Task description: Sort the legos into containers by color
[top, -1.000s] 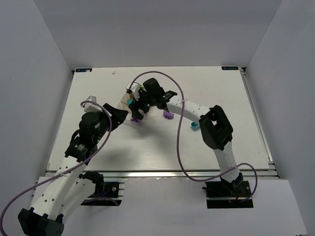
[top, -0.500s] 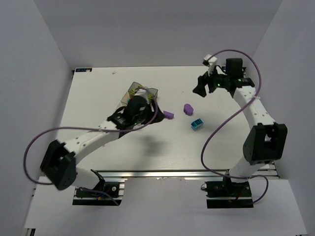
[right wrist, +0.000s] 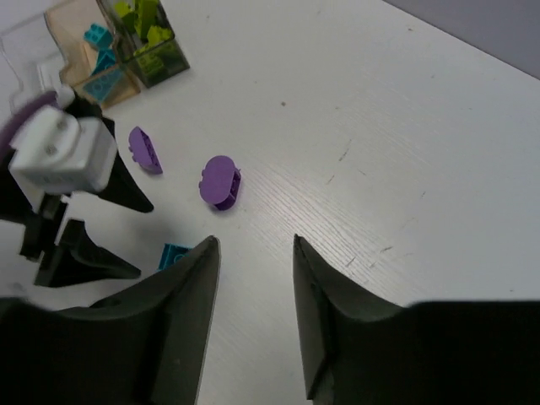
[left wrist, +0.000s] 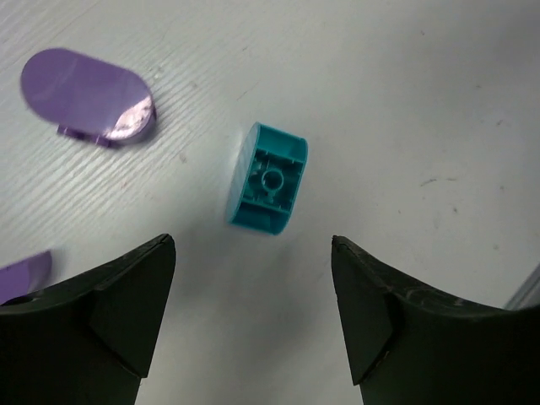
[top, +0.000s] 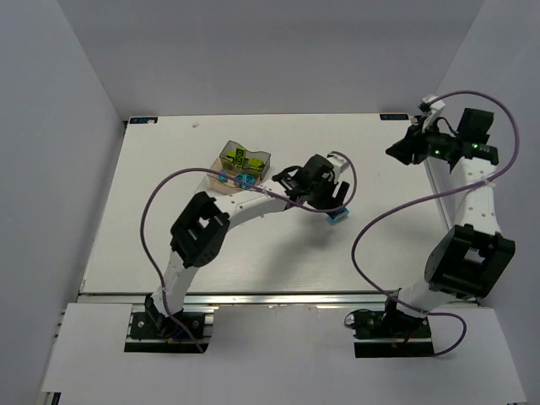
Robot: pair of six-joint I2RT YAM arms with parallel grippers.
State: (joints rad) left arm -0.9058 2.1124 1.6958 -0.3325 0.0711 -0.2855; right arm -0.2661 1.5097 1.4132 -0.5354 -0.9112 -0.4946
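A cyan brick [left wrist: 268,177] lies on its side on the white table, just ahead of my open, empty left gripper [left wrist: 253,245], which hovers over it. It also shows in the top view [top: 339,214] beside the left gripper [top: 331,202]. One purple brick [left wrist: 84,97] lies to the upper left, and another [left wrist: 21,274] is at the edge. My right gripper [right wrist: 253,240] is part open and empty, high above the table at the far right [top: 396,152]. Both purple bricks [right wrist: 221,181] [right wrist: 145,149] show below it. The grey tray [right wrist: 152,42] holds lime green bricks and the orange tray [right wrist: 97,67] holds cyan ones.
A clear tray [right wrist: 25,42] adjoins the other two at the table's back left [top: 240,164]. The left arm stretches across the table's middle. White walls enclose the table on three sides.
The left arm has swung right from the trays to above the cyan brick. The right arm has pulled back further toward the far right corner.
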